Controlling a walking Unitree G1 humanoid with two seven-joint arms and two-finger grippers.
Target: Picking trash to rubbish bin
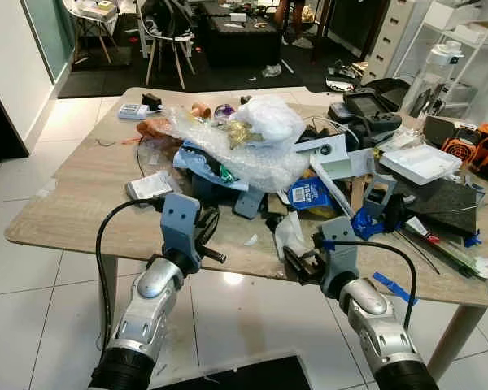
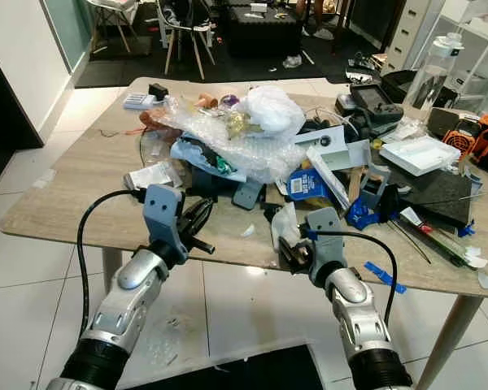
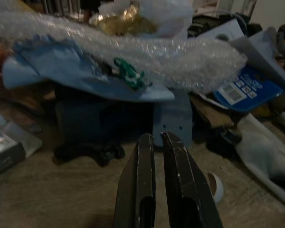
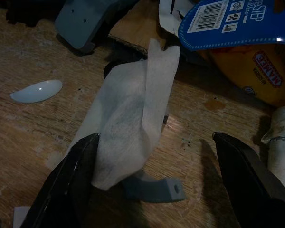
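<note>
A crumpled white tissue (image 4: 133,118) lies near the front edge of the wooden table (image 1: 73,207), partly over a small grey plastic bracket (image 4: 154,190). My right gripper (image 4: 156,183) is open just short of it, and one finger touches the tissue's side while the other stands apart. My left gripper (image 3: 159,180) is shut with nothing in it, low over the table in front of a pile of bubble wrap (image 1: 244,158) and blue paper (image 3: 85,80). A small white shard (image 4: 36,91) lies by the tissue.
The table is heaped with clutter: a white plastic bag (image 1: 268,118), a blue barcode packet (image 1: 309,195), a white tray (image 1: 421,162), black gear and orange tools (image 1: 480,146) at the right. Chairs (image 1: 167,32) and shelves stand beyond on a tiled floor.
</note>
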